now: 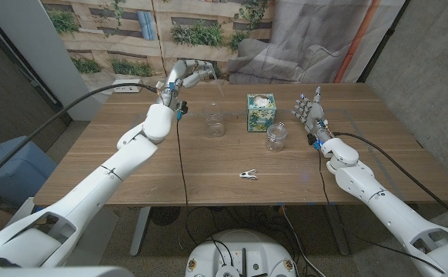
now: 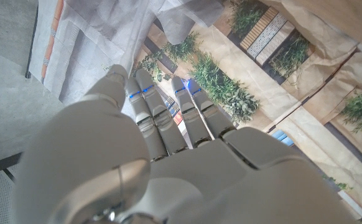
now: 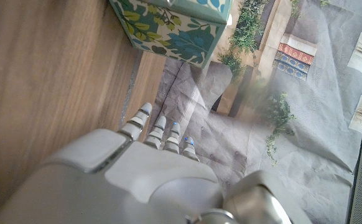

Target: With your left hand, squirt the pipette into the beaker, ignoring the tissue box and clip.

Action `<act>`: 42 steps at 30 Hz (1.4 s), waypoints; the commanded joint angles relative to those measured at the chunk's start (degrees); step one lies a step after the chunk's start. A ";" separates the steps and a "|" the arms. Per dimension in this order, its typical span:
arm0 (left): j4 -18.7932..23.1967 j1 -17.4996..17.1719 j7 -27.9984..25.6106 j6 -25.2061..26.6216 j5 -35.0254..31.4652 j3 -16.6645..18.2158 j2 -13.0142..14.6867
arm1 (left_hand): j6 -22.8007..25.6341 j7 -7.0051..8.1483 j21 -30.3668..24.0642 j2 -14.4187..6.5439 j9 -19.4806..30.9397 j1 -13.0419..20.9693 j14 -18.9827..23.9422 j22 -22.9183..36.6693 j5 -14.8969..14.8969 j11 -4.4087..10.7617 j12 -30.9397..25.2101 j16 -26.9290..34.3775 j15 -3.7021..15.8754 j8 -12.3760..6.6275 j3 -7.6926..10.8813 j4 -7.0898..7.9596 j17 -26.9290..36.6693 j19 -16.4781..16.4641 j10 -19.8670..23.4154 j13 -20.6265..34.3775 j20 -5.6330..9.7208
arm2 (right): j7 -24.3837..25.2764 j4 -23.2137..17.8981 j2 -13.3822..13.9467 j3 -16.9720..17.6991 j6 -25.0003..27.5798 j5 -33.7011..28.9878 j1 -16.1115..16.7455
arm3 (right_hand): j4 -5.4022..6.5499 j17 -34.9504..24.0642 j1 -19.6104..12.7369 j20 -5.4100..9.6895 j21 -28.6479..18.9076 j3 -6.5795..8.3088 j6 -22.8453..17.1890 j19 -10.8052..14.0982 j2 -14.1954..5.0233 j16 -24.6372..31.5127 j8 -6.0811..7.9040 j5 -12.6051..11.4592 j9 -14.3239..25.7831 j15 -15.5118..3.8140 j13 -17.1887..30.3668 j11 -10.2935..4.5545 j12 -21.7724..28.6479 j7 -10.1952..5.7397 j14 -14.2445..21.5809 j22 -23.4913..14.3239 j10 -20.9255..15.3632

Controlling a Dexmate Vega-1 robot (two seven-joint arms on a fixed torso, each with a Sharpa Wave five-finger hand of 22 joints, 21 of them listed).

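— Why is the left robot hand (image 1: pixel 192 71) raised so high over the far side of the wooden tabletop (image 1: pixel 132 165)?

— As I read it, to carry the thin clear plastic pipette (image 1: pixel 220 85) over the vessels. The pipette shows only as a faint streak slanting down from the fingertips. Its tip hangs in the air above and a little behind the clear glass beaker (image 1: pixel 215 123), not yet over the mouth.

— So the robot hand is clamped on it?

— It looks so: the fingers lie close together and straight, with the thumb against them, which suits a pinch on the bulb. The left wrist view shows that posture, but I can't make out the pipette there.

— And the rest?

— The leaf-patterned green tissue box (image 1: pixel 260 113) stands just right of the beaker, with a second clear jar (image 1: pixel 276 136) nearer the robot. The small white clip (image 1: pixel 247 175) lies well apart towards the front edge. All three are out of the way of the squirt.

— The other robot hand?

— The right robot hand (image 1: pixel 310 110) stands upright beside the jar, fingers apart, holding nothing; it is parked clear.
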State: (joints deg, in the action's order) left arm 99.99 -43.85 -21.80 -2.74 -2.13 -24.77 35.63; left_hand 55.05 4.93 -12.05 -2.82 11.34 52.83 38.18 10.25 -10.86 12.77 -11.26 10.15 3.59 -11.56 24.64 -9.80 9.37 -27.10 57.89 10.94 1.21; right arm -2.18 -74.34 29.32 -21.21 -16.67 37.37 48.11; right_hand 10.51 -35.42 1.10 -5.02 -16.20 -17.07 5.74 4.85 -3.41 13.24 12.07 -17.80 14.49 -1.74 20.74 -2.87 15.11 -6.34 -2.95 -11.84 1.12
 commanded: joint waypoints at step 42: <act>12.87 -2.49 1.96 18.53 -11.77 0.28 7.54 | -0.20 -1.09 -0.19 -0.50 0.06 0.72 0.51 0.23 0.01 -0.25 -0.21 0.02 7.03 -0.05 0.71 -0.23 0.06 -0.42 -0.20 0.19 -0.57 | 0.42 -0.10 -0.09 0.02 0.01 -0.12 0.03 | -0.05 -0.25 -0.01 0.05 -0.35 -0.44 -0.14 0.22 -3.35 0.36 0.40 -0.30 0.09 -4.75 0.17 0.03 0.16 -0.50 -0.33 -0.31 -0.08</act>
State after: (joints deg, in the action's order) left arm 112.55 -45.69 -20.13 13.75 -13.42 -24.14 43.21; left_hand 54.75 4.17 -12.05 -3.13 11.35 53.15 38.18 10.25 -10.86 12.55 -11.26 10.15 3.59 -11.57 24.86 -10.03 9.35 -27.42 57.89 11.08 0.90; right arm -1.99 -74.37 29.31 -21.21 -16.67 37.34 48.10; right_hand 10.51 -35.42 1.10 -5.02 -16.20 -17.08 5.74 4.85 -3.41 13.24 12.07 -17.80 14.49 -1.74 20.74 -2.87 15.11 -6.33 -2.95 -11.84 1.12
